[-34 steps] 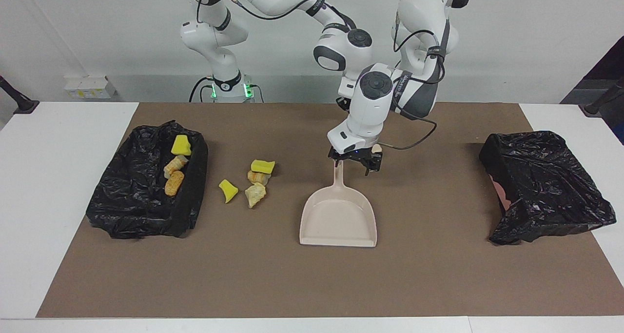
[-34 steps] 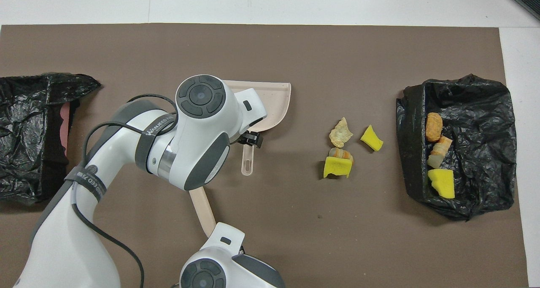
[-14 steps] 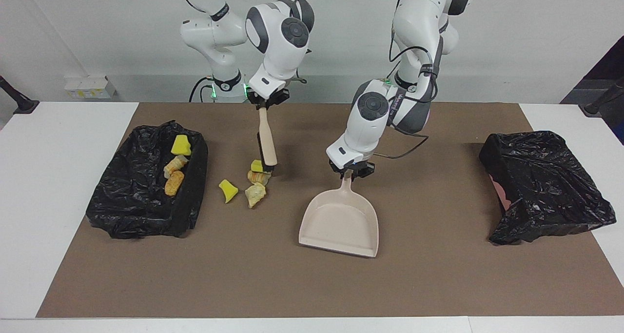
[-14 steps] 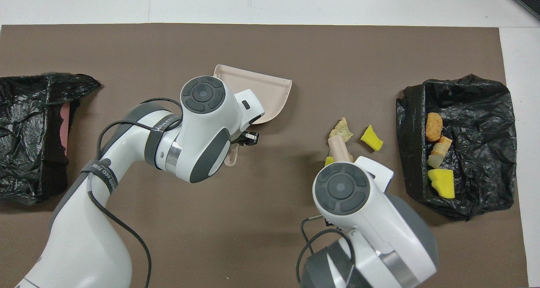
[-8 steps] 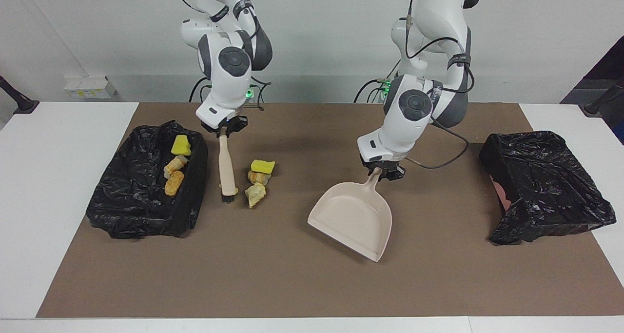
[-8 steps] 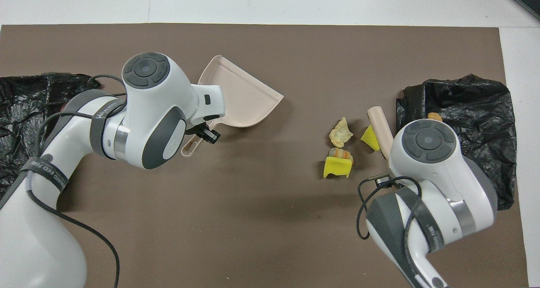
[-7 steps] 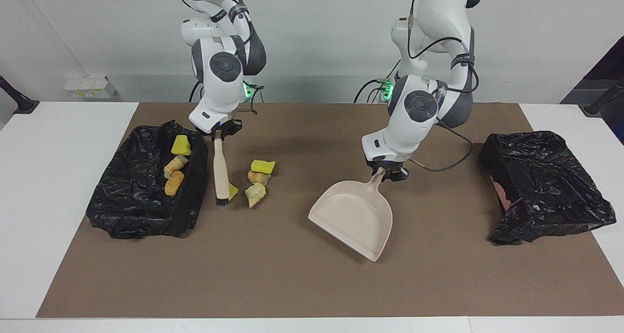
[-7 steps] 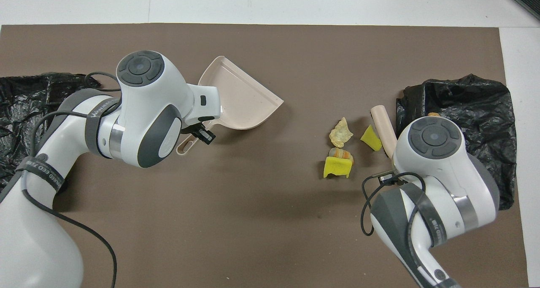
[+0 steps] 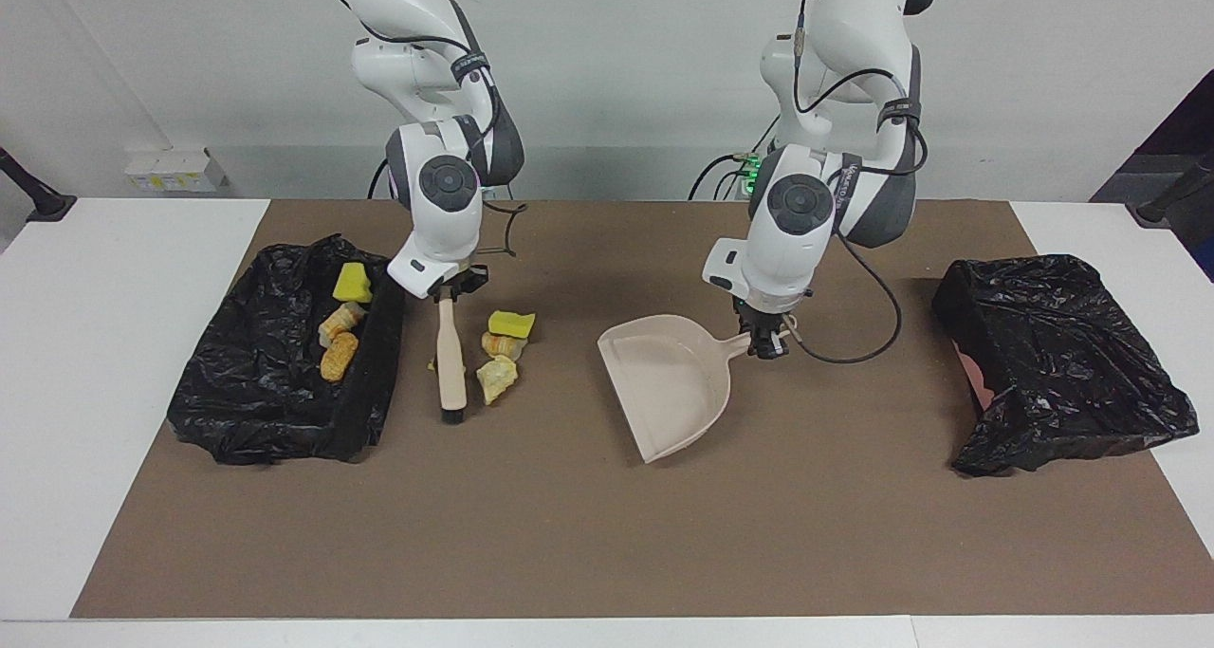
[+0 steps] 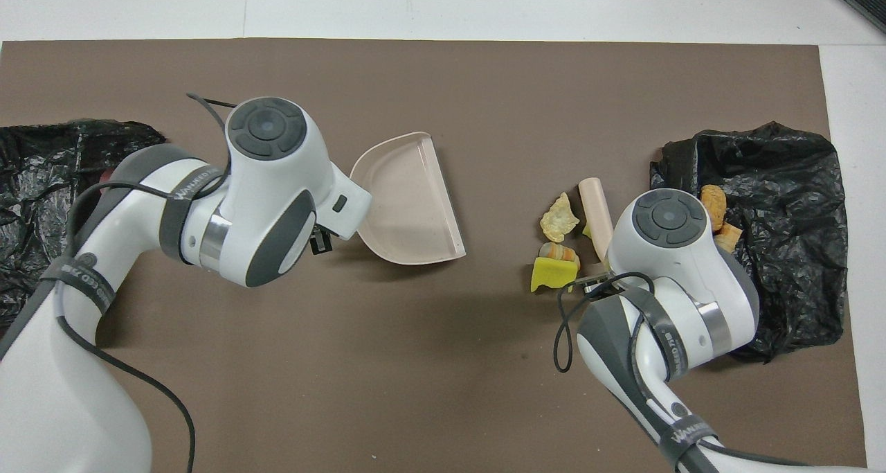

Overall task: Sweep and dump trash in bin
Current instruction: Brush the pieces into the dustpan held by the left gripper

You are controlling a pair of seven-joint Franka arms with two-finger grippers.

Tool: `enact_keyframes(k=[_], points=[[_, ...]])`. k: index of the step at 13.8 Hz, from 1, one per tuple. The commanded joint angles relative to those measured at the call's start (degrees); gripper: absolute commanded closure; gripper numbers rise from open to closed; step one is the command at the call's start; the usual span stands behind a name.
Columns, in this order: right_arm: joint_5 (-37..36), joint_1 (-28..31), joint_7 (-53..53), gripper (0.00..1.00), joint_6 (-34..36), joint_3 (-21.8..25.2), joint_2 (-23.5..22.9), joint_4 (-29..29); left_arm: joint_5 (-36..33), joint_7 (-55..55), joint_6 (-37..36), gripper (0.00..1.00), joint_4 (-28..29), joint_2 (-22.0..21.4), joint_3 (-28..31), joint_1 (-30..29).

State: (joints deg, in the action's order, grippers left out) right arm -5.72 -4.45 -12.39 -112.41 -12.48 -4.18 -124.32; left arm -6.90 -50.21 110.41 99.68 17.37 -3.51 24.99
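Loose trash lies on the brown mat: a yellow sponge chunk (image 9: 511,324) (image 10: 552,273), an orange-tan bit (image 9: 501,344) (image 10: 558,251) and a beige bit (image 9: 496,378) (image 10: 559,218). Another yellow piece (image 9: 432,364) is mostly hidden by the brush. My right gripper (image 9: 446,292) is shut on the beige brush (image 9: 450,359) (image 10: 595,213), whose bristles point down at the mat between the loose trash and the black-lined bin (image 9: 237,411) (image 10: 796,161). My left gripper (image 9: 766,340) (image 10: 318,241) is shut on the handle of the beige dustpan (image 9: 673,387) (image 10: 408,203). The pan's mouth faces the trash.
The bin at the right arm's end holds a yellow sponge chunk (image 9: 353,283) and orange-tan bits (image 9: 340,356). A second black-lined bin (image 9: 1062,363) (image 10: 41,182) sits at the left arm's end. A strip of bare mat separates the dustpan from the trash.
The right arm carried the brush over the trash to the side by the bin. The left gripper swung the dustpan round so its mouth faces the trash.
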Motion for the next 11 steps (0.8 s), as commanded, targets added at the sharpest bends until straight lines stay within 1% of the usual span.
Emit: enact_keyframes(k=[1,3,5,6,8,10,11], points=[[8.2,-2.8,-1.1,1.0,0.3,-0.7,-0.2,-0.3,-3.8,-0.7,1.3,1.0,6.2,-4.8,0.4,3.7],[11.6,-4.9,-1.1,1.0,0.3,-1.1,-1.0,-0.3,-3.8,0.4,1.6,1.0,8.8,-5.6,0.4,6.4],[14.8,-5.4,-1.2,1.0,-0.4,-4.1,-2.8,0.1,-3.8,5.3,2.5,1.0,11.2,-6.4,0.2,6.9],[16.9,-5.3,-1.2,1.0,-0.4,-6.0,-3.2,0.6,-3.7,5.6,3.0,1.0,11.8,-6.5,0.2,7.9],[23.3,-5.3,-0.6,1.0,-0.1,-7.4,-3.3,0.8,-3.7,6.5,4.4,1.0,13.3,-6.5,0.2,8.5],[29.4,-5.4,-1.0,1.0,0.6,-9.3,-4.3,3.5,-3.7,6.6,6.3,1.0,14.6,-6.5,0.2,8.5],[30.8,-5.4,-1.5,1.0,1.7,-10.4,-5.0,5.8,-3.6,7.0,7.6,1.0,15.2,-6.4,0.2,8.5]])
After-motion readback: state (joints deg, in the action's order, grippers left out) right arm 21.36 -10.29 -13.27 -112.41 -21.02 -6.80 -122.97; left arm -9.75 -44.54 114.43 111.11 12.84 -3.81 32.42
